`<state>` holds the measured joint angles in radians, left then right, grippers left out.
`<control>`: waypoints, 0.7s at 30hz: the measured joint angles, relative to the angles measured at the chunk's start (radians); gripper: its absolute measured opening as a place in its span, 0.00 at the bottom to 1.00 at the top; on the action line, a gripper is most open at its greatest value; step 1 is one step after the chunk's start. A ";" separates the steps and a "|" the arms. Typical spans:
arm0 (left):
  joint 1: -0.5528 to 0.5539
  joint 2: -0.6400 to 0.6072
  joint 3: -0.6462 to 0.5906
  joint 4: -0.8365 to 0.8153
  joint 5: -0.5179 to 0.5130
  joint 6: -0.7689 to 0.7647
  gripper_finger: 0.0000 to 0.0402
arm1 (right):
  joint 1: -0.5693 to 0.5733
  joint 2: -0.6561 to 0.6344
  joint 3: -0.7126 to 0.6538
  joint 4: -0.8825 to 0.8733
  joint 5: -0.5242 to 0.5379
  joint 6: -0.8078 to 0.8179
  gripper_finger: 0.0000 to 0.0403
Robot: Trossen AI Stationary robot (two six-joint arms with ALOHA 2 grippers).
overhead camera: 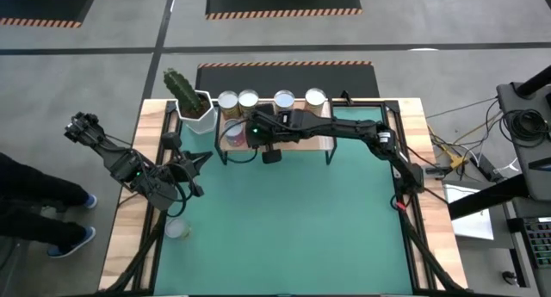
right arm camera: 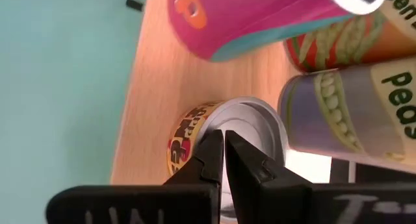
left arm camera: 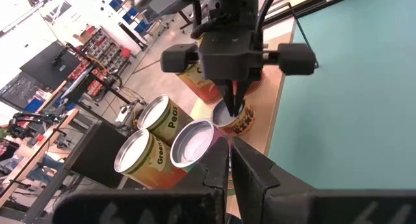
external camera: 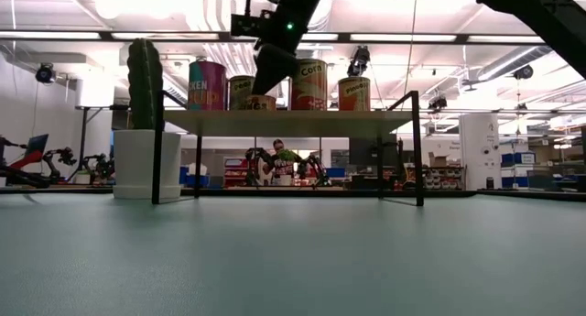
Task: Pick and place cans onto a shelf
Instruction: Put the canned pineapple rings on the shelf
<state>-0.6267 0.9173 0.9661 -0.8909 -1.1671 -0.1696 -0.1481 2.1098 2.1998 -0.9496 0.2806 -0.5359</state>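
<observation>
Shelf [overhead camera: 297, 144]: right gripper [right arm camera: 223, 146] closed, prob. touching small can [right arm camera: 214, 130].

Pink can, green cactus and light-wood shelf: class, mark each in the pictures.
Pink can [external camera: 207, 85], low view, label.
Green cactus [external camera: 145, 82], low view, stem.
Light-wood shelf [external camera: 293, 122], low view, front edge.

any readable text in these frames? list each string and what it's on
"Corn": red-and-white can on the shelf, low view.
"KEN", cut off at its start: pink can, low view.
"Peas", partly seen: pale can, left wrist view.
"Green", cut off: orange can, left wrist view.
Short can below the right gripper: lettering too distorted to read.
</observation>
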 joint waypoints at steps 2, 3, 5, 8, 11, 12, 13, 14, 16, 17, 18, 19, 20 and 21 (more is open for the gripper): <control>0.000 0.000 0.000 0.000 0.000 0.000 0.00 | 0.002 -0.002 0.000 -0.022 0.001 -0.005 0.02; 0.000 0.000 0.000 0.000 0.000 0.000 0.00 | 0.003 -0.003 0.000 -0.031 0.001 -0.007 0.02; 0.000 0.000 0.000 0.000 0.000 0.000 0.00 | 0.004 -0.005 0.000 -0.053 0.001 -0.007 0.02; 0.000 0.000 0.000 0.000 0.000 0.000 0.00 | 0.009 -0.008 0.000 -0.066 0.000 -0.007 0.02; 0.000 0.000 0.000 0.000 0.000 0.000 0.00 | 0.014 -0.011 0.000 -0.066 0.002 -0.007 0.02; 0.000 0.000 0.000 0.000 0.000 0.000 0.00 | 0.015 -0.012 0.000 -0.066 0.000 -0.007 0.02; 0.000 0.000 0.000 0.000 0.000 0.000 0.00 | 0.017 -0.012 0.000 -0.066 0.000 -0.007 0.02; 0.000 0.000 0.000 0.000 0.000 0.000 0.00 | 0.018 -0.014 0.000 -0.066 0.000 -0.007 0.02; 0.000 0.000 0.000 0.000 0.000 0.000 0.00 | 0.019 -0.018 0.000 -0.066 -0.001 -0.007 0.02; 0.000 0.000 0.000 0.000 0.000 0.000 0.00 | 0.020 -0.019 0.000 -0.066 -0.003 -0.007 0.02; 0.000 0.000 0.000 0.000 0.000 0.000 0.00 | 0.022 -0.022 0.000 -0.066 -0.002 -0.007 0.02; 0.000 0.000 0.000 0.000 0.000 0.000 0.00 | 0.023 -0.025 -0.001 -0.063 -0.002 -0.005 0.02; 0.000 0.000 0.000 0.000 0.000 0.000 0.00 | 0.024 -0.029 -0.001 -0.060 0.000 -0.002 0.02; 0.000 0.000 0.000 0.000 0.000 0.000 0.00 | 0.024 -0.034 -0.001 -0.059 0.001 0.003 0.02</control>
<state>-0.6268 0.9173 0.9661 -0.8909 -1.1671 -0.1696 -0.1238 2.0757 2.1990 -1.0084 0.2813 -0.5328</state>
